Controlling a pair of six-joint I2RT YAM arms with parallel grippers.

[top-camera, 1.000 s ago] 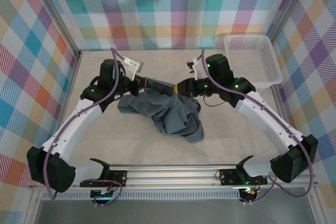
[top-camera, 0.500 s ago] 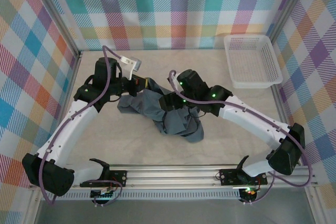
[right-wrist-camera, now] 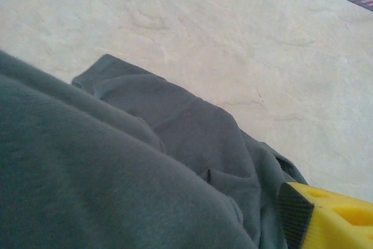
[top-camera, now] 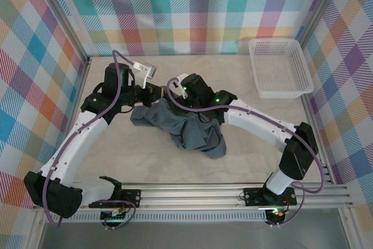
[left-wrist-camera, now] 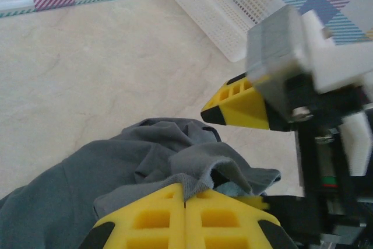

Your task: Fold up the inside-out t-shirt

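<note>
The dark slate-grey t-shirt (top-camera: 192, 129) lies crumpled in the middle of the table. My left gripper (top-camera: 156, 93) is at its upper left edge; in the left wrist view its yellow fingers (left-wrist-camera: 157, 217) are shut on a fold of the shirt's hem (left-wrist-camera: 201, 176). My right gripper (top-camera: 173, 96) sits just right of the left one, over the same edge. It is open: one yellow finger (left-wrist-camera: 239, 106) hangs above the cloth, and in the right wrist view one finger (right-wrist-camera: 332, 220) shows at the lower right, with the shirt (right-wrist-camera: 116, 161) covering the other side.
A white mesh basket (top-camera: 280, 67) stands at the back right, also visible as the basket (left-wrist-camera: 227, 4) in the left wrist view. Bare beige tabletop (top-camera: 116, 155) surrounds the shirt. Checked walls close off the back and sides.
The right arm has swung left across the shirt until its gripper sits beside the left gripper. The left gripper shifted slightly left early on and has since held still with the shirt's edge.
</note>
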